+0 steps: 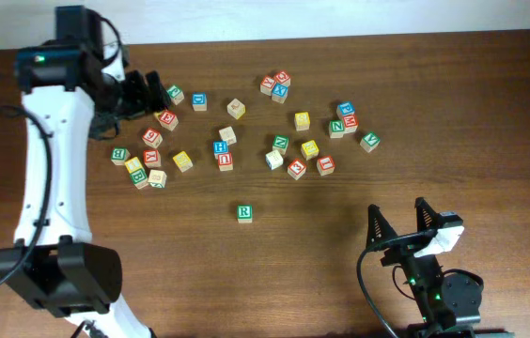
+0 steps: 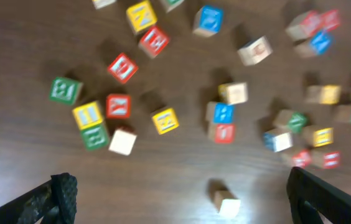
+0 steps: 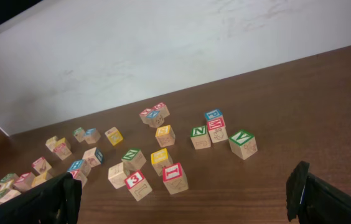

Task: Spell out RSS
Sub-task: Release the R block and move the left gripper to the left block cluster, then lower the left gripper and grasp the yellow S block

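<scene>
Left end effector (image 1: 148, 91) is over the upper-left edge of the scattered cubes (image 1: 246, 131). Its fingers (image 2: 63, 190) are spread wide apart in the blurred left wrist view, with nothing between them and no contact with any cube. Right end effector (image 1: 398, 220) is at the lower right of the surface (image 1: 491, 94), well apart from the cubes, with its fingers also fully apart and holding nothing. The green-edged R cube (image 1: 243, 213) sits alone, face up, below the scatter and between the two arms, touching nothing. A yellow-edged cube (image 1: 302, 120) and a second yellow-edged cube (image 1: 309, 148) lie in the right half of the scatter, with more yellow ones on the left side - letters too small to read, so I cannot tell which are S.
</scene>
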Motion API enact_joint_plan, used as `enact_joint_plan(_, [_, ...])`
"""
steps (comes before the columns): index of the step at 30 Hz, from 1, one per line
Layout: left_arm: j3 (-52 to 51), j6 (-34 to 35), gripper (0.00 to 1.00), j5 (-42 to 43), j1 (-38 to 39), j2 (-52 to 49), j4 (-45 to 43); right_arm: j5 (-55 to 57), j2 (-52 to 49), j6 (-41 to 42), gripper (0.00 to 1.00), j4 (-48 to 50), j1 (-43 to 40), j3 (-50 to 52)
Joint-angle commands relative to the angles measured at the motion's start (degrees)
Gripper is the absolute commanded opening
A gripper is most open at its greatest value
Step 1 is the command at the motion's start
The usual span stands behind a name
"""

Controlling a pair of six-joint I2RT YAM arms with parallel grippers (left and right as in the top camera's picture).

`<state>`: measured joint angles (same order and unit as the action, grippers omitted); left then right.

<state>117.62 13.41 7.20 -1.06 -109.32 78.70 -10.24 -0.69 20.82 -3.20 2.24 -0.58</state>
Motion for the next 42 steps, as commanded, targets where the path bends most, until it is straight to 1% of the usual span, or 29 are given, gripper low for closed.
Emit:
enact_joint_plan(1, [0.61, -0.59, 0.99, -6.36, 1.7, -1.38, 0.92, -0.92, 0.17, 0.04, 0.98, -0.28, 0.37, 0.26])
enact_joint_plan(6, [0.61, 5.18, 0.99, -6.4, 3.91, -2.75, 2.75, -0.92, 0.17, 0.04, 0.98, -0.28, 0.37, 0.26])
enact_joint_plan(12, [0.55, 5.46, 0.99, -6.4, 4.44, -5.11, 3.48, -0.92, 0.17, 0.04, 0.98, -0.28, 0.37, 0.26])
enact_joint_plan(16, [0.55, 8.11, 0.99, -6.34, 4.44, -6.75, 3.67, -0.92, 0.17, 0.04, 0.98, -0.28, 0.37, 0.26])
enact_joint_plan(19, [0.55, 7.58, 0.99, -4.17, 4.5, -8.11, 4.42, -0.92, 0.17, 0.04, 0.98, -0.28, 0.37, 0.26])
enact_joint_plan(21, [0.55, 3.04, 0.99, -3.87, 5.09, -9.07, 4.15, -0.92, 0.17, 0.04, 0.98, -0.28, 0.37, 0.26])
enact_joint_plan(23, [0.55, 0.02, 0.99, -4.26, 5.51, -9.81, 3.61, -0.92, 0.17, 0.04, 0.98, -0.28, 0.37, 0.26])
enact_joint_plan(25, [0.55, -4.11, 0.99, -7.1, 5.68, -10.93, 2.21, -0.92, 0.17, 0.04, 0.98, -0.28, 0.37, 0.26])
enact_joint_plan(28, [0.55, -13.03, 0.99, -14.34, 5.68, -12.96, -0.55, -0.92, 0.17, 0.04, 0.98, -0.28, 0.37, 0.26])
enact_joint_plan(29, [0.55, -16.5, 0.99, -14.95, 5.68, -14.14, -1.11, -0.92, 0.17, 0.04, 0.98, -0.28, 0.37, 0.26])
enact_joint_plan(31, [0.55, -19.39, 0.99, -14.91, 5.68, -15.91, -1.07, -0.92, 0.17, 0.04, 0.98, -0.28, 0.37, 0.26])
enact_joint_plan(33, [0.55, -24.7, 0.99, -13.46, 5.68, -18.01, -0.59, -0.92, 0.17, 0.04, 0.98, -0.28, 0.37, 0.26])
enact_joint_plan(34, [0.55, -26.77, 0.96, -12.7, 5.68, -18.49, -0.42, -0.92, 0.17, 0.07, 0.99, -0.28, 0.37, 0.26])
enact_joint_plan(36, [0.55, -30.77, 0.95, -10.05, 5.75, -19.06, -0.39, -0.92, 0.17, 0.04, 0.98, -0.28, 0.37, 0.26])
enact_joint_plan(39, [0.55, -41.86, 0.94, -0.63, 6.51, -19.19, 1.05, -0.92, 0.17, 0.04, 0.98, -0.28, 0.37, 0.26])
enact_joint_plan(41, [0.55, -45.42, 0.94, -0.17, 7.43, -19.21, 2.03, -0.92, 0.17, 0.07, 0.99, -0.28, 0.37, 0.26])
enact_joint_plan(42, [0.55, -45.66, 0.93, -0.98, 7.76, -19.21, 1.88, -0.92, 0.17, 0.04, 0.98, -0.28, 0.37, 0.26])
